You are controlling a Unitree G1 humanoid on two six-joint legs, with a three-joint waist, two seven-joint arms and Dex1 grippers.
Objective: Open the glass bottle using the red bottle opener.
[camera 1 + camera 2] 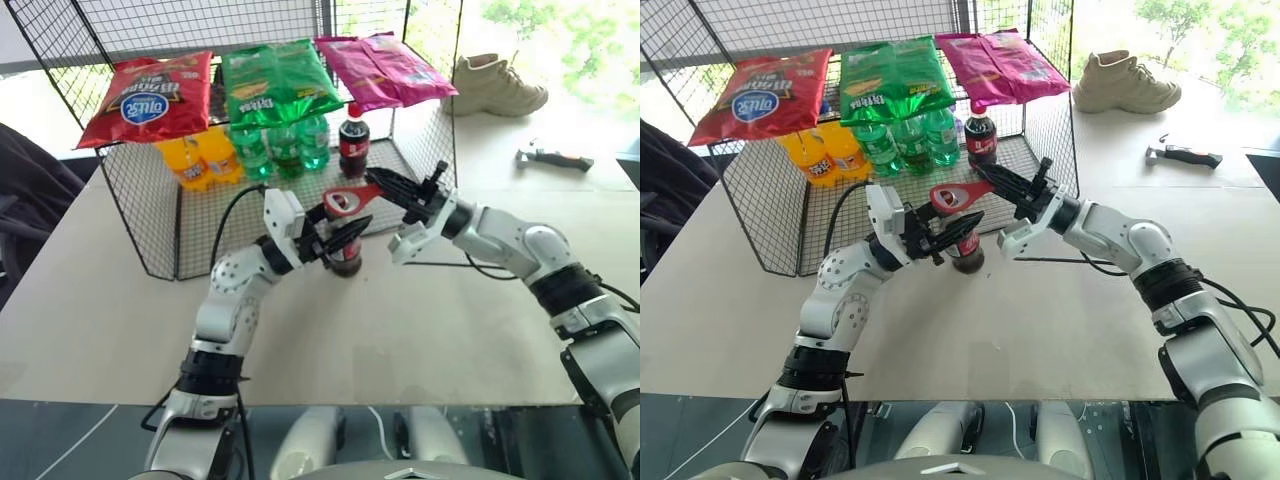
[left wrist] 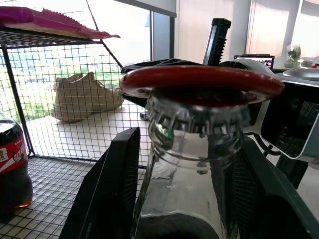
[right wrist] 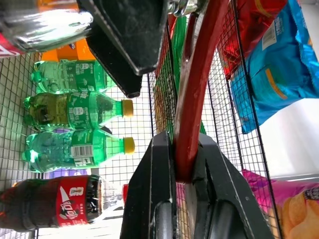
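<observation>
At table centre, in front of the wire rack (image 1: 150,215), the left gripper (image 1: 335,240) grasps the glass bottle (image 1: 345,258) upright, one black finger either side of the neck. Those fingers hide most of the body in the head views; I can see just the dark base with a strip of red label. Left wrist view: clear neck and crimped metal cap (image 2: 197,117) are plain, and the bottle's lower part is cut off.

The red bottle opener (image 1: 347,199) sits with its oval ring head on the cap; the handle runs toward 2 o'clock into the right gripper (image 1: 392,187), which is clenched on it. The handle's end is buried between the fingers.

At 12 o'clock, inside the rack, stands a plastic cola bottle (image 1: 354,140), with green bottles (image 1: 285,148) at 11 o'clock.
</observation>
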